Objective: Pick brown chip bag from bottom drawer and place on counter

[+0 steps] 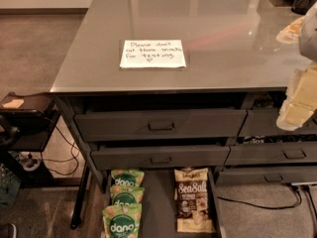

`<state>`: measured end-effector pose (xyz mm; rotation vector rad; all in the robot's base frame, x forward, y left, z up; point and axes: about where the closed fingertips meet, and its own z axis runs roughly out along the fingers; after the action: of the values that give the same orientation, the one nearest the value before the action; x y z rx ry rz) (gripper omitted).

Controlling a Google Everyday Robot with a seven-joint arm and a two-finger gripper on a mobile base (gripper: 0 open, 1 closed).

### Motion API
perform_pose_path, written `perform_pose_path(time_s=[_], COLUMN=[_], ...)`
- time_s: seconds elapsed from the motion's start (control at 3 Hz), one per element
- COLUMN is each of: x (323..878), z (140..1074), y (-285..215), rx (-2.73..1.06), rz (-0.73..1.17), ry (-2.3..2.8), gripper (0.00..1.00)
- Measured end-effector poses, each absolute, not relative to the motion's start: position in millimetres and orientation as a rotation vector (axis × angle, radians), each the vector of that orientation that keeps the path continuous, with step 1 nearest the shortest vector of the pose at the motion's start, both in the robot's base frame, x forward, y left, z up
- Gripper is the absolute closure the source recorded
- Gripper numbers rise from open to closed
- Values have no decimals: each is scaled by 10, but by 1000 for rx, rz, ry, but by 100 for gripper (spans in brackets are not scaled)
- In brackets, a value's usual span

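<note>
The brown chip bag (193,200) lies flat in the open bottom drawer (159,197), on its right side, with "Sea Salt" facing up. The counter (213,19) spreads above, glossy grey-brown, with a white handwritten note (152,53) near its front. My gripper (298,103) shows as a blurred cream shape at the right edge of the view, over the counter's front right corner, well above and to the right of the bag. It is not touching the bag.
Three green "dang" bags (124,202) lie in a row on the drawer's left side. Two grey drawer fronts with handles (161,125) sit above the open drawer, with more drawers to the right. A small dark side shelf (25,108) stands at left. Cables (257,200) run along the floor.
</note>
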<state>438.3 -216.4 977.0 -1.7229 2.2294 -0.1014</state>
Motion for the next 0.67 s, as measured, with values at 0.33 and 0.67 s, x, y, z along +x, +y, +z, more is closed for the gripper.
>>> perform_pose_path(time_s=[0.33, 0.67], x=[4382, 4355], z=[9769, 9590], y=[-2164, -2097], rx=[-1723, -1698], rz=[-101, -54], ry=[2229, 2210], gripper=[0, 0])
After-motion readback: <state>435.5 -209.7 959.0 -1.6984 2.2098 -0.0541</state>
